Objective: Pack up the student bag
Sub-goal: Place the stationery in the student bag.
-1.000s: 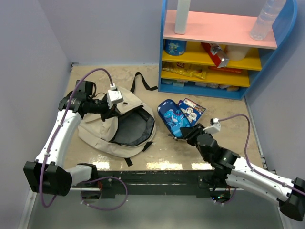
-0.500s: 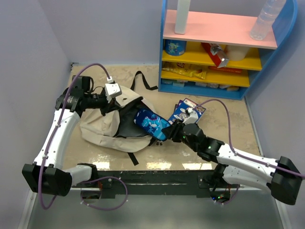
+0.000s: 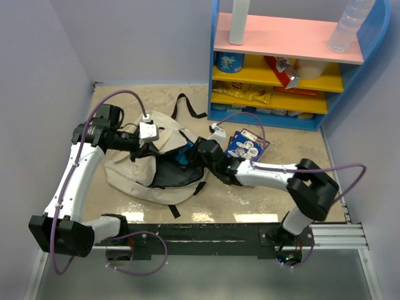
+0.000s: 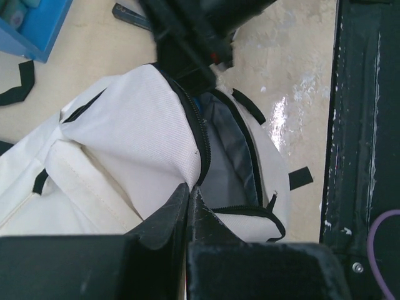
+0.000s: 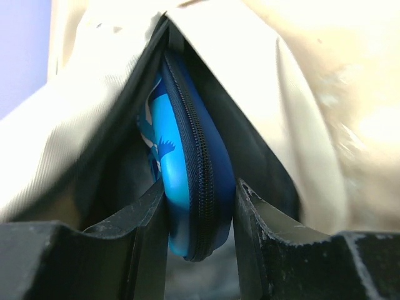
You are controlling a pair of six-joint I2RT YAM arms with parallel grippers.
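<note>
The beige student bag lies on the floor at the left with its main zipper open. My left gripper is shut on the edge of the bag's upper flap and holds the opening up. My right gripper is shut on a blue zippered pouch, gripping its two flat sides. The pouch is pushed partway into the dark opening between the bag's cream walls. From above, only a sliver of the pouch shows at the bag's mouth, beside the right gripper.
A blue illustrated booklet lies on the floor right of the bag. A blue shelf unit with snacks stands at the back right, a clear bottle on top. The bag's black strap trails toward the shelf. Walls close in on both sides.
My right arm has swung left, carrying the blue pouch from the floor beside the booklet into the bag's opening. The left gripper has kept its hold on the flap.
</note>
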